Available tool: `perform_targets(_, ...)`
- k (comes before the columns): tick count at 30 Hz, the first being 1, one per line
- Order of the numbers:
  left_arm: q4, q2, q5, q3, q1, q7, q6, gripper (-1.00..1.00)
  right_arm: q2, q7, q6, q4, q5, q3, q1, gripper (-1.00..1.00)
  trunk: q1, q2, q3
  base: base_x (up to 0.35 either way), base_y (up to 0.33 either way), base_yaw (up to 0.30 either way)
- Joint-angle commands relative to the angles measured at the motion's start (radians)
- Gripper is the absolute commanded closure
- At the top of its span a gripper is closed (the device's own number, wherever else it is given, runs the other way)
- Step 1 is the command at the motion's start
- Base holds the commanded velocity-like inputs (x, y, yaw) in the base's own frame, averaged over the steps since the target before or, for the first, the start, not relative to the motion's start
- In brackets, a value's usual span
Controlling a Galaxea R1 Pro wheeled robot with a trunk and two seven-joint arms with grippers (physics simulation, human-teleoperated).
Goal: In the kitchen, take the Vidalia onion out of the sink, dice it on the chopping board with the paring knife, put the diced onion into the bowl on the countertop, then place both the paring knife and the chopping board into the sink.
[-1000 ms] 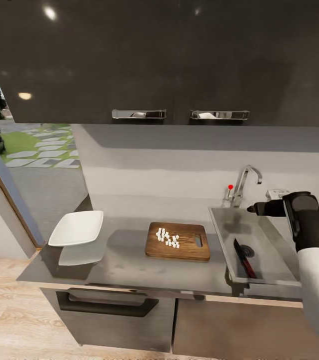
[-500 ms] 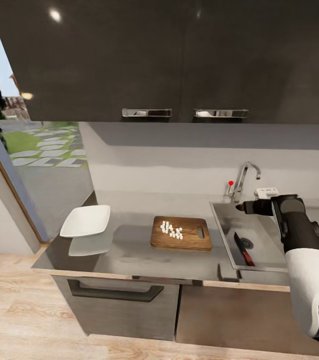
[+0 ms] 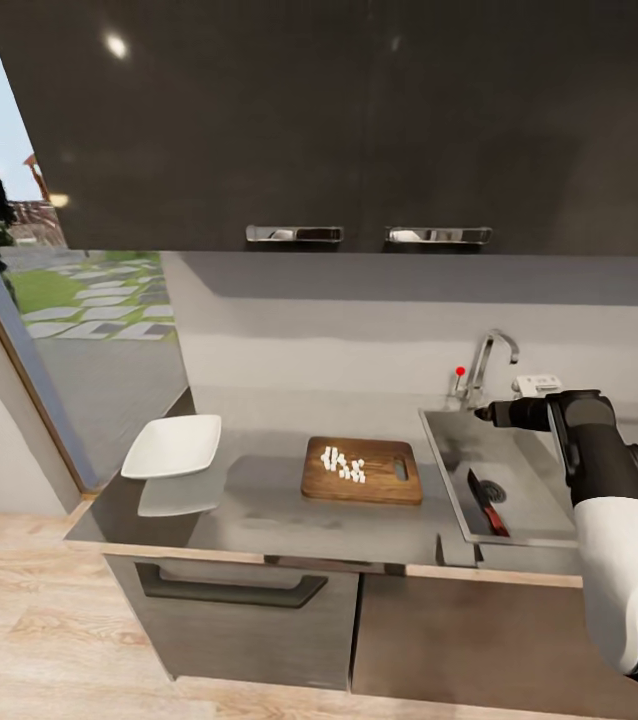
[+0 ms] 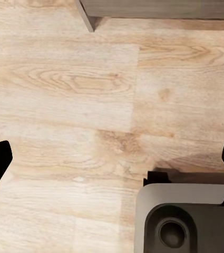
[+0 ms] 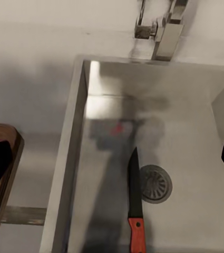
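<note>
Looking down from the head, you see the knife (image 3: 486, 504) lying in the sink (image 3: 439, 440), red handle toward you, blade beside the drain (image 5: 155, 183). Your right gripper (image 5: 112, 158) hangs above the sink with fingers spread, holding nothing. The board (image 3: 395, 489) sits on the counter (image 3: 259, 510) just left of the sink, diced onion (image 3: 343, 464) piled on it. The bowl (image 3: 172, 446) rests farther left. Your left gripper (image 4: 112, 158) faces the wooden floor (image 4: 64, 79), fingers apart and empty.

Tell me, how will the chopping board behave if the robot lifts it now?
The chopping board looks like stiff wood, so it probably won't bend. The diced onion lies loose on it, so tilting would likely spill pieces. Lying flat, its edges may be awkward to grasp.
</note>
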Motion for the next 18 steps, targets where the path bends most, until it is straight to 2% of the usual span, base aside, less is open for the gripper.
perform_targets(1,0.004,0.000,0.009,-0.009,-0.002,0.000,-0.006,-1.00,0.000,0.010,0.002,-0.001,0.010,-0.001,-0.001,-1.00,0.000,-0.001,0.000,0.000,0.000,0.000)
perform_targets(5,0.004,-0.001,0.009,-0.009,-0.002,0.000,-0.006,-1.00,0.001,0.010,0.002,0.000,0.010,-0.001,-0.001,-1.00,0.000,-0.001,0.006,0.000,0.000,0.000)
perform_targets(18,0.004,-0.003,0.009,-0.009,-0.002,0.000,-0.004,-1.00,0.003,0.010,0.002,0.008,0.009,0.000,-0.001,-1.00,-0.049,0.090,0.067,0.000,0.000,0.000)
